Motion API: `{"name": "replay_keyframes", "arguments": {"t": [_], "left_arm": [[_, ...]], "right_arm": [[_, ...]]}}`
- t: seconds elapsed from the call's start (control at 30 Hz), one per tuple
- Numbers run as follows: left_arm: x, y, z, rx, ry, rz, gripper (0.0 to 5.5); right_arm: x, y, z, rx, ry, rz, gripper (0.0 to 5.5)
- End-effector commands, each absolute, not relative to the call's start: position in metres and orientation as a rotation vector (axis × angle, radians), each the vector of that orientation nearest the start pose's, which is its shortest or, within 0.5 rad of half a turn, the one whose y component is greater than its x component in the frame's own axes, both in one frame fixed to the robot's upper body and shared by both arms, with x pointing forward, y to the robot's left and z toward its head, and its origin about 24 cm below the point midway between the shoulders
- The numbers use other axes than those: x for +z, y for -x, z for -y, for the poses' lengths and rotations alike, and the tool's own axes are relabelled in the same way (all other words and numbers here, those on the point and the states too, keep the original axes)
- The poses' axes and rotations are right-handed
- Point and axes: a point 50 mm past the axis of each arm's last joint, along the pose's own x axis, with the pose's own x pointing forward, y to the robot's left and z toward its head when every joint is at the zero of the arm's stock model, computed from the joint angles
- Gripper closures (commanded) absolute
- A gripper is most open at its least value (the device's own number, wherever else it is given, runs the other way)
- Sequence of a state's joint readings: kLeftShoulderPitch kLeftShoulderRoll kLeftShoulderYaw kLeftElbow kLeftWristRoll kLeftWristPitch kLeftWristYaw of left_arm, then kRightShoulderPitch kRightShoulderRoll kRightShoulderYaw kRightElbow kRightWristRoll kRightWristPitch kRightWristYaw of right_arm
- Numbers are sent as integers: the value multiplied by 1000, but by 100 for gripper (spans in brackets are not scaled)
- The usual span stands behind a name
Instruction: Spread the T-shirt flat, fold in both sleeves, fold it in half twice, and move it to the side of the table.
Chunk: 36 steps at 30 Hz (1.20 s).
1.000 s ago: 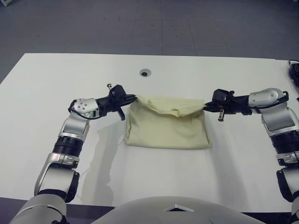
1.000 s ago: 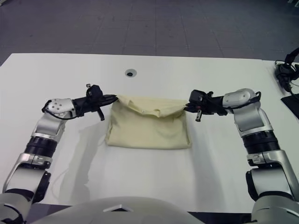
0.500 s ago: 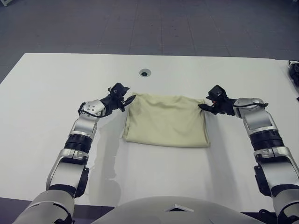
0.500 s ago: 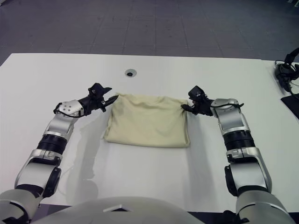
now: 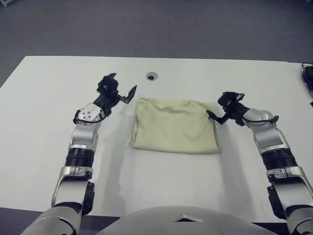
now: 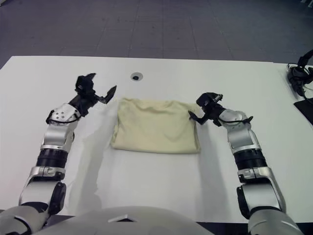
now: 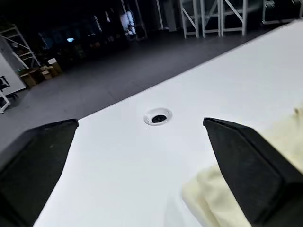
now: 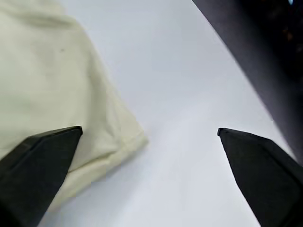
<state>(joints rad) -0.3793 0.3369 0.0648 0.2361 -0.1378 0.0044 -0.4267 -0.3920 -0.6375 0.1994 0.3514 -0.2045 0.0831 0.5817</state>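
Cloth at frame centre: we see the T-shirt [image 5: 175, 125], pale yellow and soft, folded into a slightly rumpled rectangle on the smooth white table [image 5: 44, 103]. Just beside its upper right corner, the right gripper [image 8: 150, 128] has its black wedge fingers spread, pinching nothing. The left gripper [image 7: 140, 122], off the upper left corner, is spread too. Beyond lie a round grommet [image 5: 152, 76] and dark tiled floor [image 5: 146, 24].
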Motion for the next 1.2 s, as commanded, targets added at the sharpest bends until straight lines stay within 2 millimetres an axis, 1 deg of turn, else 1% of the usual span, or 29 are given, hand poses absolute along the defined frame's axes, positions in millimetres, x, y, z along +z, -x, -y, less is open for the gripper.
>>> {"name": "replay_keyframes", "arguments": {"t": [0.03,0.1,0.23,0.33,0.4,0.47,0.53,0.6,0.67,0.73,0.83,0.9,0.97,1.1,1.2], "left_arm": [[126,-301,-202,-238,-61,181,12],[132,-293,-200,-202,-9,198,12],[134,-278,-192,-182,73,209,12],[127,-273,-189,-177,98,188,12],[125,-273,-187,-179,103,180,12],[125,-274,-189,-170,105,181,12],[123,-276,-193,-153,110,177,12],[120,-276,-197,-138,79,161,12],[121,-276,-202,-119,49,166,12],[125,-276,-209,-78,7,195,12],[128,-277,-210,-74,-8,211,12],[129,-278,-210,-87,-30,212,12],[128,-278,-208,-131,-59,193,12],[117,-268,-198,-329,-217,95,12],[105,-256,-200,-442,-294,-17,12]], "right_arm": [[27,-290,234,774,1074,-530,10],[22,-282,236,846,1134,-559,10],[26,-267,242,988,1258,-578,10],[37,-258,246,1058,1317,-595,10],[47,-245,249,1120,1337,-607,10],[59,-231,245,1195,1357,-579,10],[67,-212,229,1315,1330,-523,10],[73,-190,212,1444,1282,-490,10],[78,-171,199,1528,1246,-458,10],[84,-157,180,1571,1184,-383,10],[94,-145,154,1584,1064,-265,10],[102,-145,140,1539,995,-184,10],[111,-152,135,1480,974,-132,10],[127,-170,140,1364,998,-80,10],[139,-181,145,1286,966,-39,10]]}}
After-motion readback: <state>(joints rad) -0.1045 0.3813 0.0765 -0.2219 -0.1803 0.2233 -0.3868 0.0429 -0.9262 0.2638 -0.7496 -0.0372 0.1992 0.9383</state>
